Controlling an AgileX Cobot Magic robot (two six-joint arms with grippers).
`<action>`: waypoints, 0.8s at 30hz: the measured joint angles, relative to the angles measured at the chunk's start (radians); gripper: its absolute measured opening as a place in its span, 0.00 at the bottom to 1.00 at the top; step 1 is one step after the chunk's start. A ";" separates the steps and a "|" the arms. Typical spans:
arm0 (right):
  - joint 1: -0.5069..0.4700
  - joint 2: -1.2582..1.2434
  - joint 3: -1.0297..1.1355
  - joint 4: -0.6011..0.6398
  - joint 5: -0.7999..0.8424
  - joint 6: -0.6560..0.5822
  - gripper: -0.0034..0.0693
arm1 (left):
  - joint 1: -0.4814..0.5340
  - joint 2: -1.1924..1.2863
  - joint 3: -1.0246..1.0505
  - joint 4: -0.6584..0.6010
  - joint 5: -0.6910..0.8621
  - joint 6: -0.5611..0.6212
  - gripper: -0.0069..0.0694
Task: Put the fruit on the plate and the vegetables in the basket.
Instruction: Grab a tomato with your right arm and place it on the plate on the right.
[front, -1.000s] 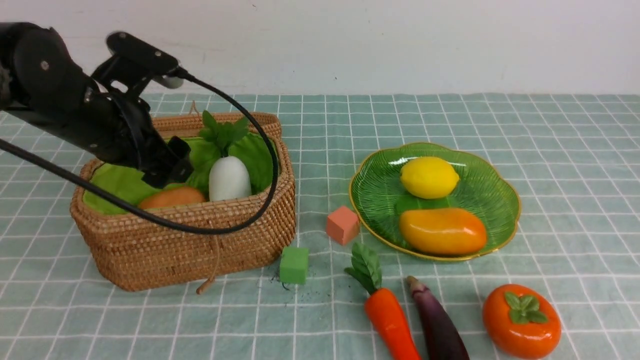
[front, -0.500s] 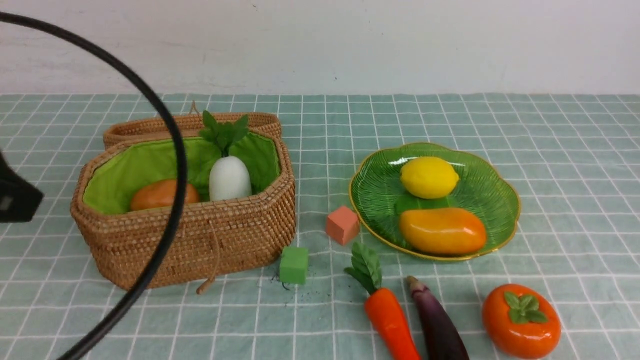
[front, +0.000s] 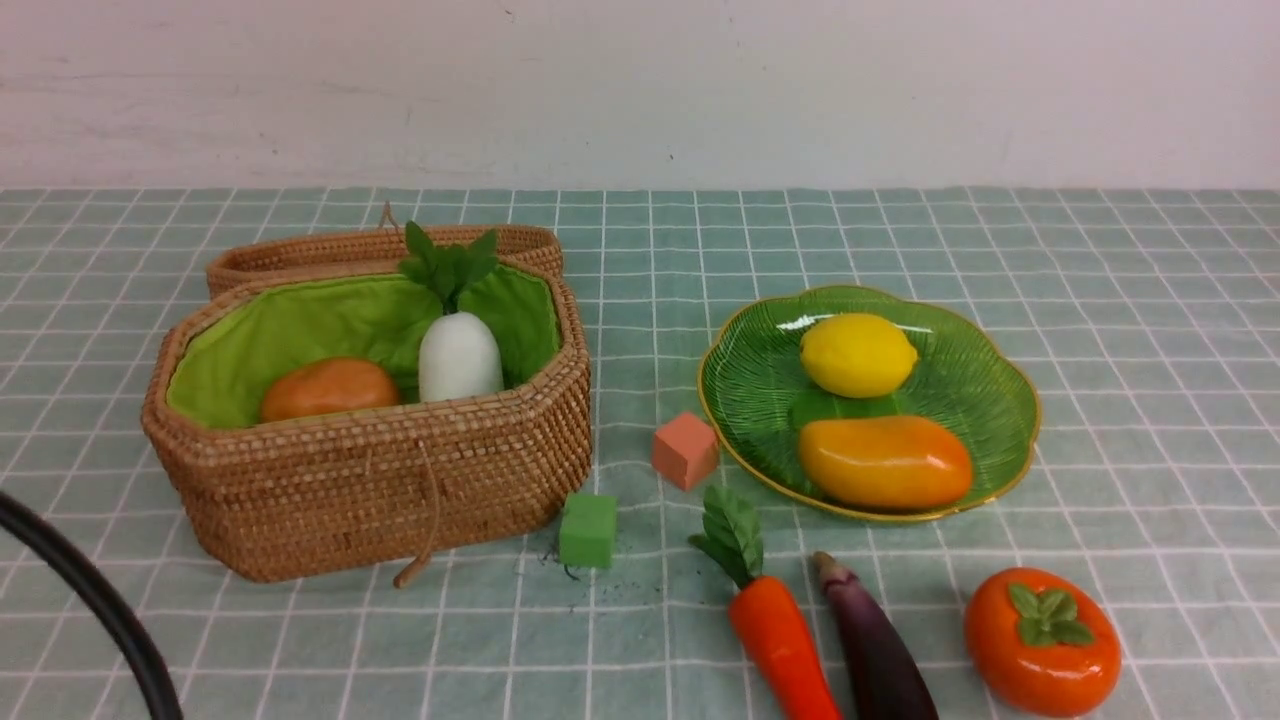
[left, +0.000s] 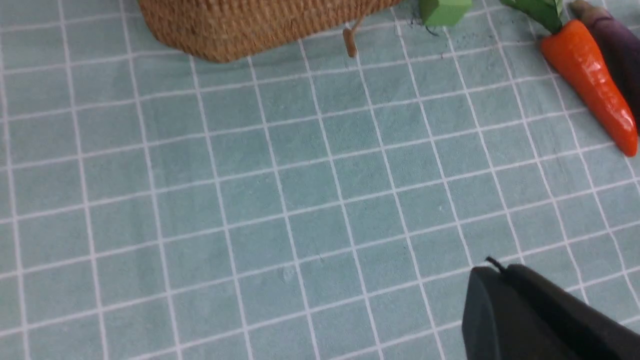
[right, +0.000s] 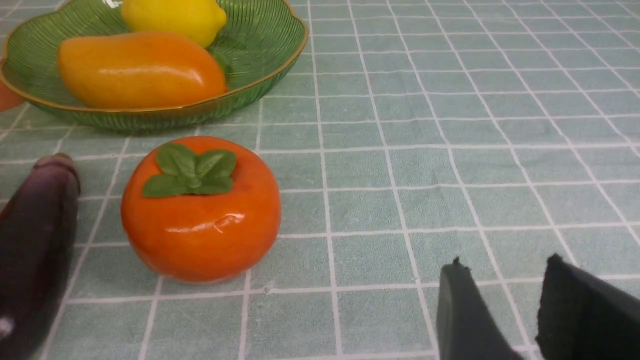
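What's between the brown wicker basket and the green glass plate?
A small salmon cube, close to the plate, and a green cube by the basket's corner, seen in front view.

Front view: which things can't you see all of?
- Carrot: tip cut off by the bottom edge.
- Eggplant: lower end cut off by the same edge.
- Potato: underside hidden behind the basket front wall.
- Basket lid: mostly hidden behind the basket.
- Black cable: both ends cut off at the corner.
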 joint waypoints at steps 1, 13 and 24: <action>0.000 0.000 0.000 0.000 0.000 0.000 0.38 | 0.000 -0.003 0.006 -0.009 0.000 0.000 0.07; 0.000 0.000 0.000 0.000 0.000 0.000 0.38 | 0.000 -0.003 0.011 0.029 -0.010 0.000 0.07; 0.000 0.000 0.000 0.000 0.000 0.000 0.38 | 0.000 -0.029 0.030 0.146 -0.041 0.000 0.07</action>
